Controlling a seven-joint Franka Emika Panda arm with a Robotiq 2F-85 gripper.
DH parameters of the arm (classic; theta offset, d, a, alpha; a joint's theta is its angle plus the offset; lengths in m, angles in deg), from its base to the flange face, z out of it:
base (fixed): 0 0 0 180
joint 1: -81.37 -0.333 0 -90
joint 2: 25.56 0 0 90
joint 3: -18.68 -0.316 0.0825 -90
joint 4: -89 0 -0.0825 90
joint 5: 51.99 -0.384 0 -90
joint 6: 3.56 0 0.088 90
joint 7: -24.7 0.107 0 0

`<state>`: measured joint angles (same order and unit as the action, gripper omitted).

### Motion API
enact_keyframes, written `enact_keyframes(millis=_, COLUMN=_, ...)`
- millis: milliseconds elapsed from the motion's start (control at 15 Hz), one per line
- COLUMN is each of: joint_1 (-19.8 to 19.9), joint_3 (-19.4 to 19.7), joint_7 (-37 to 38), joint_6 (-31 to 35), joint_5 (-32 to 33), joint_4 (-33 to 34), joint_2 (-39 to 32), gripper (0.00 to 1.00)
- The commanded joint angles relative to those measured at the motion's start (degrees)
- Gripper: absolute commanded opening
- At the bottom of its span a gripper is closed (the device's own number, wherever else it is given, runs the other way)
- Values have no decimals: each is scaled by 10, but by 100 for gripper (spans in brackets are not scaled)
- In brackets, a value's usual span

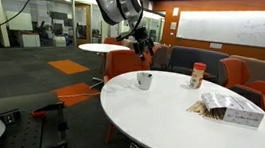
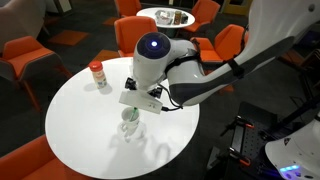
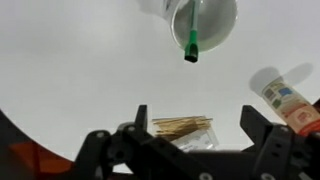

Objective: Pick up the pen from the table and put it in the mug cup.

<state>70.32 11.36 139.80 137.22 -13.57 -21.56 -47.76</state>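
Observation:
The white mug (image 3: 205, 15) stands on the round white table (image 3: 80, 60) at the top of the wrist view. The green pen (image 3: 191, 44) stands in it, leaning over the near rim with its dark tip out. My gripper (image 3: 195, 112) is open and empty, its two black fingers apart from the mug. In an exterior view the gripper (image 1: 136, 39) hangs above the mug (image 1: 144, 80) near the table's edge. In an exterior view the arm leaves the mug (image 2: 130, 122) in sight.
A jar with a red lid (image 1: 197, 75) stands further along the table (image 1: 167, 128); it also shows in the other views (image 2: 97, 73) (image 3: 285, 100). A white box of wooden sticks (image 1: 231, 109) (image 3: 185, 130) lies on the table. Orange chairs (image 2: 25, 60) surround it.

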Motion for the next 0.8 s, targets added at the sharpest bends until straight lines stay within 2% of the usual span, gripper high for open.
enact_keyframes(millis=0, joint_1=-21, joint_3=31, joint_7=-33, joint_6=17, joint_5=-33, joint_4=-38, joint_2=34, gripper=100)
enact_keyframes(millis=733, joint_1=-38, joint_3=38, joint_7=-48, joint_6=15, joint_5=-35, joint_4=-51, joint_2=56, gripper=100)
